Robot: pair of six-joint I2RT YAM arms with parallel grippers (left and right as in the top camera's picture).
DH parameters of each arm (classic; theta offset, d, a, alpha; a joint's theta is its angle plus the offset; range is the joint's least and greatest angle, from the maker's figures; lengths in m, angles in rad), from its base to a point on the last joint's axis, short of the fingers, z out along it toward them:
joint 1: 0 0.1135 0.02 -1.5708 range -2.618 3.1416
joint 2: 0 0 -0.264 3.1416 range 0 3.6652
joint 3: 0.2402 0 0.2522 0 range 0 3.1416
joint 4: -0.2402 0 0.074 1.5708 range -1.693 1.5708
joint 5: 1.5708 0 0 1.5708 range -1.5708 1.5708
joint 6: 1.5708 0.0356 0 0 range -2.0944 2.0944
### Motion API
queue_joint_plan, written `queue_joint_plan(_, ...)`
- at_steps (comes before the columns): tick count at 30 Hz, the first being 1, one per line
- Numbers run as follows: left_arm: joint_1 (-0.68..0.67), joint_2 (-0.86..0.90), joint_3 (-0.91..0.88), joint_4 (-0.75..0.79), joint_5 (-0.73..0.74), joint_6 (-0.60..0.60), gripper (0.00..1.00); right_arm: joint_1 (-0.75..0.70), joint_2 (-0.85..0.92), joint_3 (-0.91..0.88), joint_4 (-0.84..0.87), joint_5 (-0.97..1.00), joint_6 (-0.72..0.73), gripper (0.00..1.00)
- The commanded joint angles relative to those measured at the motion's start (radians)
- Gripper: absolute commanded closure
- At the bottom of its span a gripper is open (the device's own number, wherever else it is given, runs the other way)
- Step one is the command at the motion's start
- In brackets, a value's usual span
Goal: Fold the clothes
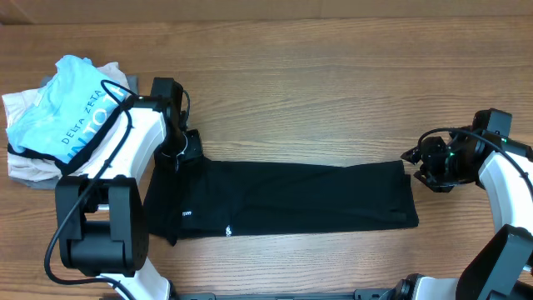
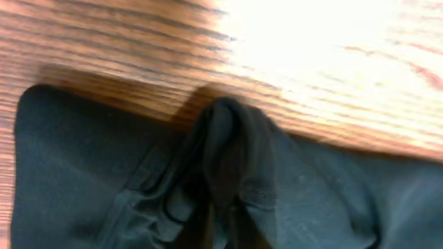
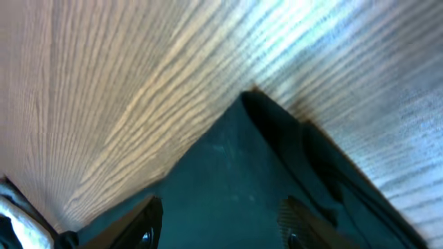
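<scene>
Lying across the middle of the wooden table (image 1: 316, 83), the black shirt (image 1: 291, 200) is folded into a long band that runs from the left arm's side almost to the right arm's side. Small white print shows near its front-left part. The left gripper (image 1: 190, 154) sits at the band's far-left corner. Its fingertips show dark and blurred at the bottom of the left wrist view, and that view shows the black fabric drawn up into a narrow ridge (image 2: 228, 145) above the rest of the cloth. The jaws are clenched with that pinch of shirt between them. Wood grain shows just past the fabric's far edge, though the picture is blurred. The right gripper (image 1: 414, 165) hovers at the band's far-right corner. In the right wrist view its two dark fingers (image 3: 142, 225) stand well apart, released, with nothing clamped between them. The pointed corner of the shirt (image 3: 235, 180) lies on the wood between and just ahead of them, and whether the fingertips touch the cloth cannot be told. At the table's far-left corner, apart from the black shirt and beside the left arm, a light-blue shirt (image 1: 67, 108) with white "DELTA ZETA" lettering rests on top of white and grey garments (image 1: 25, 162).
</scene>
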Motion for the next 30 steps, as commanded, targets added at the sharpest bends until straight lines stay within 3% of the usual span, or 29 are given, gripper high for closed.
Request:
queue_joint_plan(1,0.003,0.008,0.009,-0.027,-0.045,0.009,0.96,-0.005,-0.013,-0.025,0.025,0.015,0.007,0.44)
queue_joint_plan(7,0.055,-0.022,0.012,-0.162,-0.206,-0.019,0.96,-0.005,-0.011,-0.059,0.072,0.090,0.061,0.46)
queue_joint_plan(17,0.151,-0.032,0.011,-0.194,-0.226,-0.019,0.96,-0.005,-0.009,-0.115,0.148,0.110,0.073,0.41)
queue_joint_plan(18,0.154,-0.032,0.011,-0.186,-0.225,-0.019,0.94,-0.005,-0.009,-0.117,0.154,0.121,0.076,0.39)
queue_joint_plan(19,0.153,-0.032,0.011,-0.182,-0.225,-0.019,0.87,-0.005,-0.009,-0.119,0.158,0.122,0.076,0.39)
queue_joint_plan(21,0.153,-0.032,0.011,-0.180,-0.225,-0.019,0.61,-0.003,-0.009,-0.121,0.164,0.114,0.076,0.39)
queue_joint_plan(27,0.153,-0.032,0.011,-0.153,-0.201,-0.019,0.47,0.038,-0.007,-0.195,0.245,0.105,0.076,0.46)
queue_joint_plan(28,0.153,-0.032,0.011,-0.142,-0.189,-0.015,0.47,0.047,-0.007,-0.210,0.262,0.090,0.075,0.50)
queue_joint_plan(30,0.153,-0.032,0.011,-0.124,-0.170,-0.006,0.57,0.063,-0.007,-0.234,0.290,0.066,0.072,0.56)
